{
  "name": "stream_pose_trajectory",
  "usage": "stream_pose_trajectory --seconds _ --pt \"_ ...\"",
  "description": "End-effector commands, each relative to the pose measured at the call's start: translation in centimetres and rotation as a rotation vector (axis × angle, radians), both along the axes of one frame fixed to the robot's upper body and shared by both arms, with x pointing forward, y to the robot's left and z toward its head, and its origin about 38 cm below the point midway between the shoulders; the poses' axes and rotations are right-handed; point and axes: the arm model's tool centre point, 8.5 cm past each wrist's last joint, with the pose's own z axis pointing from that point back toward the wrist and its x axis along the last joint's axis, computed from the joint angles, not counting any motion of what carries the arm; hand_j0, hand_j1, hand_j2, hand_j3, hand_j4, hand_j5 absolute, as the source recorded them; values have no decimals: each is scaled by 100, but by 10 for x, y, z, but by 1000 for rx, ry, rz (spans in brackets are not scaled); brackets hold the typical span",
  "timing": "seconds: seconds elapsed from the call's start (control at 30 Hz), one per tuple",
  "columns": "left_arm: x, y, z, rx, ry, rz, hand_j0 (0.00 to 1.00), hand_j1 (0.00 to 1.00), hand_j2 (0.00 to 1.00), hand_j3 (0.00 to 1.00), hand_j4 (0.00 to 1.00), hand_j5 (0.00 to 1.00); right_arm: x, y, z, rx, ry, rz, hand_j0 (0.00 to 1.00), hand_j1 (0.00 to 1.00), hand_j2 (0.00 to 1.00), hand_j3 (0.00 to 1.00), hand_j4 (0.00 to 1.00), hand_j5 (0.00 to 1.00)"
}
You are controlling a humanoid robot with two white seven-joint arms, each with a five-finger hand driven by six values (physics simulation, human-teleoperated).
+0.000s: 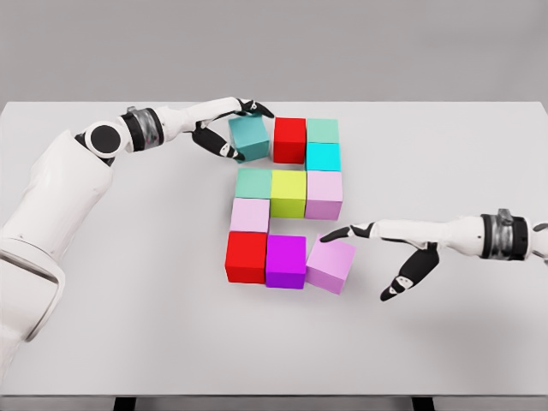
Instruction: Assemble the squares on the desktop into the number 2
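My left hand (229,128) has its fingers (257,108) wrapped around the dark teal cube (249,137) at the top-left corner of the figure, which sits slightly turned beside the red cube (289,139), so I judge I am squaring off the top bar of the 2. My right hand (396,253) hovers with fingers relaxed and holding nothing, a fingertip close to (perhaps touching) the tilted pale pink cube (331,264) at the bottom-right end, beside the magenta cube (286,261) on the white surface (128,325). Next, I think, both crooked end cubes need nudging flush with their rows.
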Motion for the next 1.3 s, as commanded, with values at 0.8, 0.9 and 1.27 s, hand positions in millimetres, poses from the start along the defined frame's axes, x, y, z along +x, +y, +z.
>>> stream_pose_trajectory --seconds 0.8,0.9,1.27 --pt "1 3 5 -9 -10 5 89 89 89 89 89 89 14 3 -8 18 15 -37 100 100 100 100 100 100" --pt "1 4 5 -9 -11 7 89 89 89 89 89 89 16 0 -7 15 12 -46 100 100 100 100 100 100" --pt "8 14 18 -28 -21 44 88 88 88 88 88 88 17 -16 -28 1 79 -106 100 100 100 100 100 100"
